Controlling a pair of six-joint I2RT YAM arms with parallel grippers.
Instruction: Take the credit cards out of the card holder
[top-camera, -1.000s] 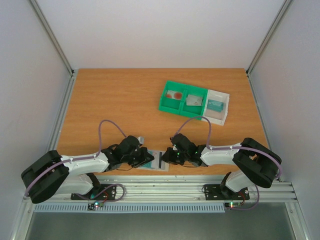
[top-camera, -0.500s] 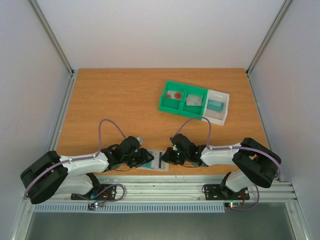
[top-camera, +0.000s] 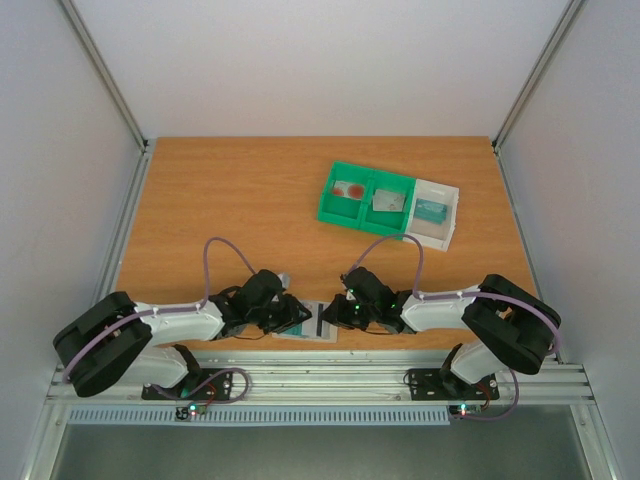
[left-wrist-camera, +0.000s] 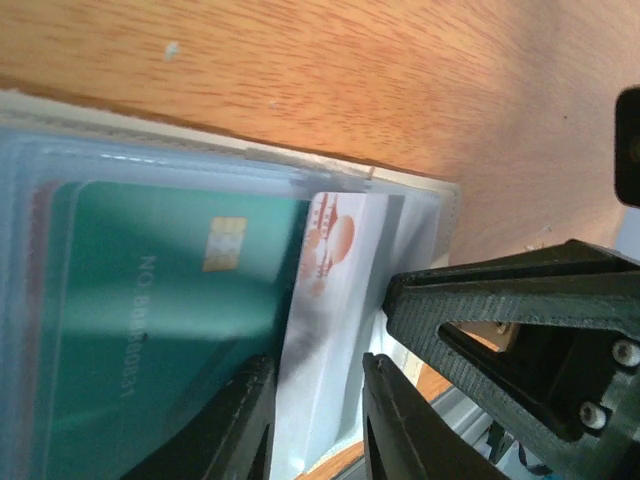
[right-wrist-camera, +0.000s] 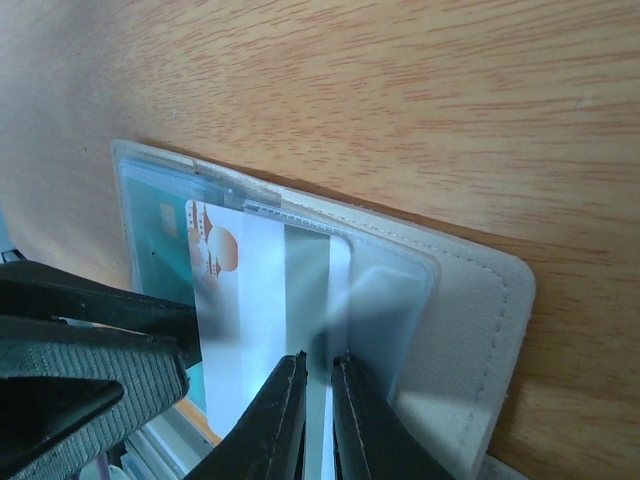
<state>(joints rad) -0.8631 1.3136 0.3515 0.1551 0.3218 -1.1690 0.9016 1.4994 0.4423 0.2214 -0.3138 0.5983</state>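
Jaws: L gripper (left-wrist-camera: 315, 385) slightly open over red-marked card (left-wrist-camera: 335, 270), R gripper (right-wrist-camera: 318, 372) pinching card holder (right-wrist-camera: 480, 300), table 6 o'clock; if pinch slips, holder may drag w/ card.

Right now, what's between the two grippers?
The card holder, cards inside, lies between the left gripper and the right gripper; the top view shows it.

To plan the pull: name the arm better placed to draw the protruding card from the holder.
Probably left. The left gripper stands open around the exposed end of the red-marked card, while the right gripper is shut on the card holder, bracing it.
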